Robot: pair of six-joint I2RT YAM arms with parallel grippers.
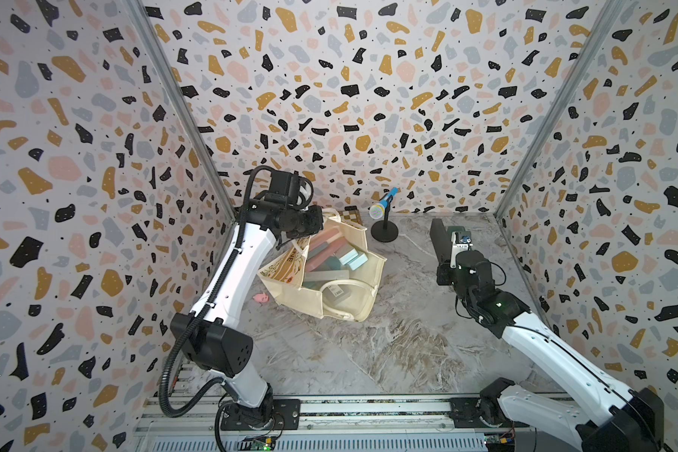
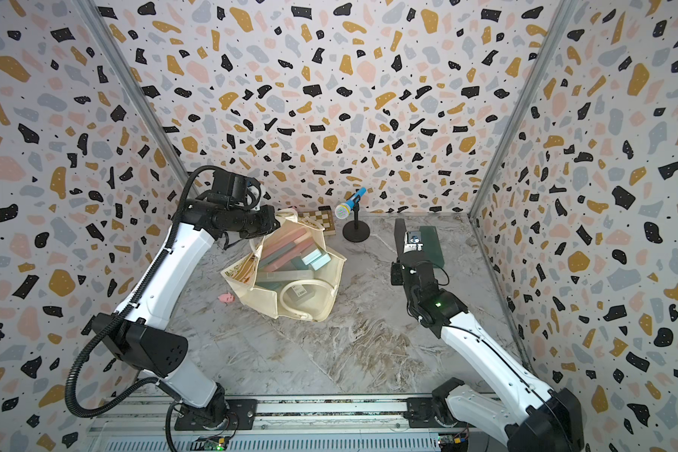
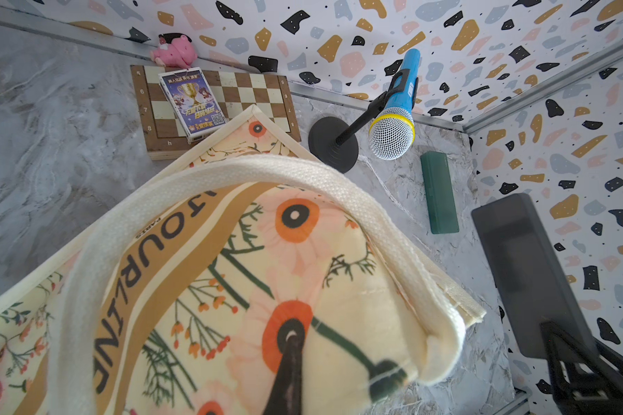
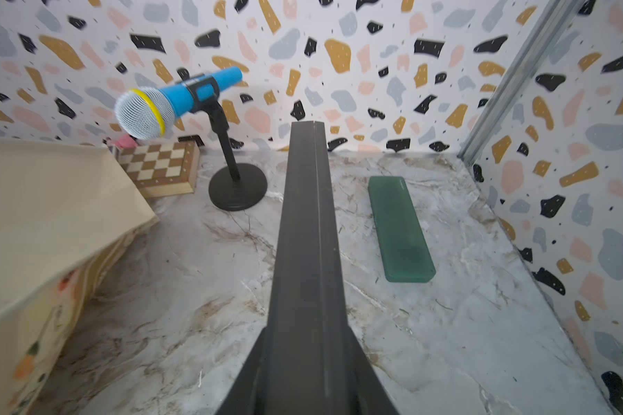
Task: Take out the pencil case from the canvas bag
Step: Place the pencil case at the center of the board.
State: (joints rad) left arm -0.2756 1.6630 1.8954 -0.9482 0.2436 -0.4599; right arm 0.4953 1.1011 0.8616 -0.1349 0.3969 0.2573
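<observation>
- Already, in both top views, a dark pencil case (image 1: 438, 240) (image 2: 400, 236) is clear of the canvas bag (image 1: 329, 307) (image 2: 306, 309). The right jaws are clamped on its near end and hold it up over the bench (image 1: 368, 352), well apart from the bag.
- Just beyond the right jaws in a top view, a green case (image 2: 435, 250) lies flat on the bench with nothing touching it.
- The left jaws sit at the bag's far rim, shut on the cloth there, and the bag's mouth gapes below them. Inside it, well apart from the right jaws, is a stack of pink, grey and pale blue boxes (image 1: 325, 258).
- From the left wrist, the left jaws are together with the printed cloth of the bag (image 3: 231, 280) pinched in them. One dark finger (image 3: 290, 366) lies on the floral face, and the white handle (image 3: 231, 169) arcs just ahead.
- The dark pencil case (image 3: 522, 273) stands off to one side of the left jaws, with the green case (image 3: 439, 192) farther out.
- From the right wrist, the dark pencil case (image 4: 304, 233) runs straight out from the right jaws, gripped at its base. The green case (image 4: 400, 230) lies on the bench to one side of it and the bag (image 4: 33, 222) to the other, both apart from it.
- The taking-out itself looks done. What seems left is lowering the dark pencil case to the bench and letting go, probably near the green case. Whether any box in the bag is to follow, I cannot tell.
</observation>
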